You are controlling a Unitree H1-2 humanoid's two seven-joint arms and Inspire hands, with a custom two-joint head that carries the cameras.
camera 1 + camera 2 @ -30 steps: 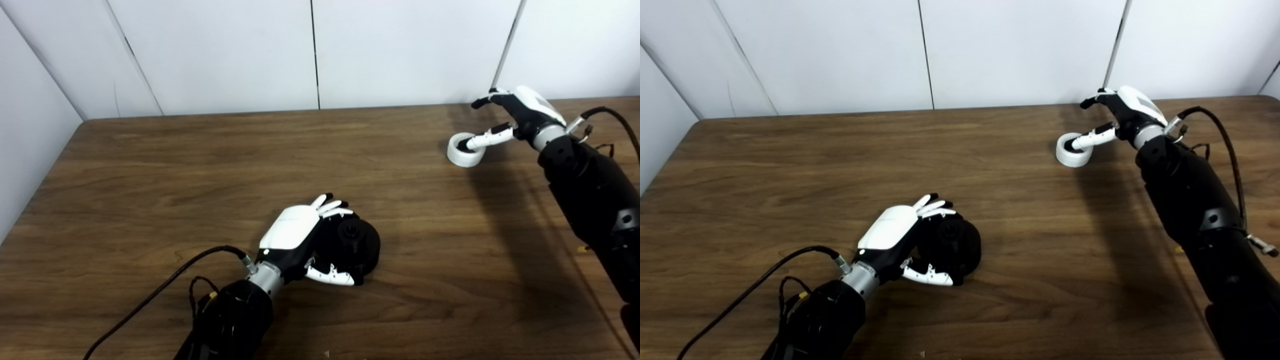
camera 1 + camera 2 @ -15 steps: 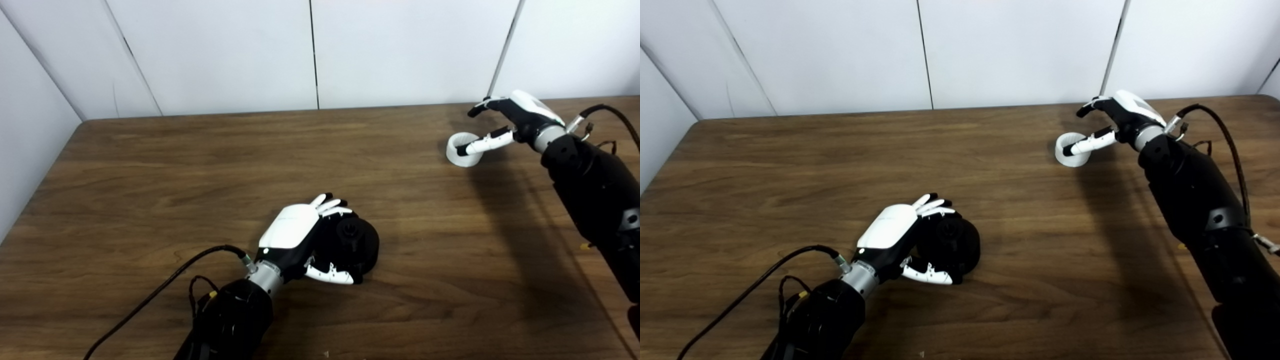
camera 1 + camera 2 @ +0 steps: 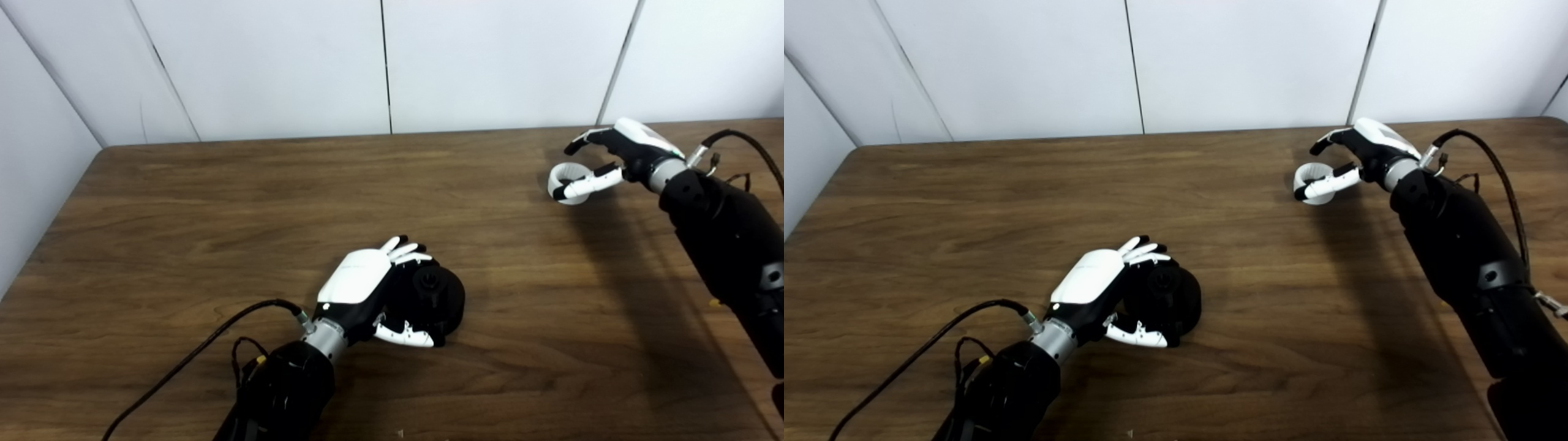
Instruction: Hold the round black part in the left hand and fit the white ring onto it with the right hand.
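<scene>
The round black part (image 3: 436,297) is held in the curled fingers of the left hand (image 3: 361,288), low on the brown table (image 3: 184,202). The white ring (image 3: 565,182) is under the thumb of the right hand (image 3: 618,153), whose other fingers are spread; a firm hold cannot be told. Next, the ring must be carried to the part. White walls (image 3: 275,61) are seen behind.
</scene>
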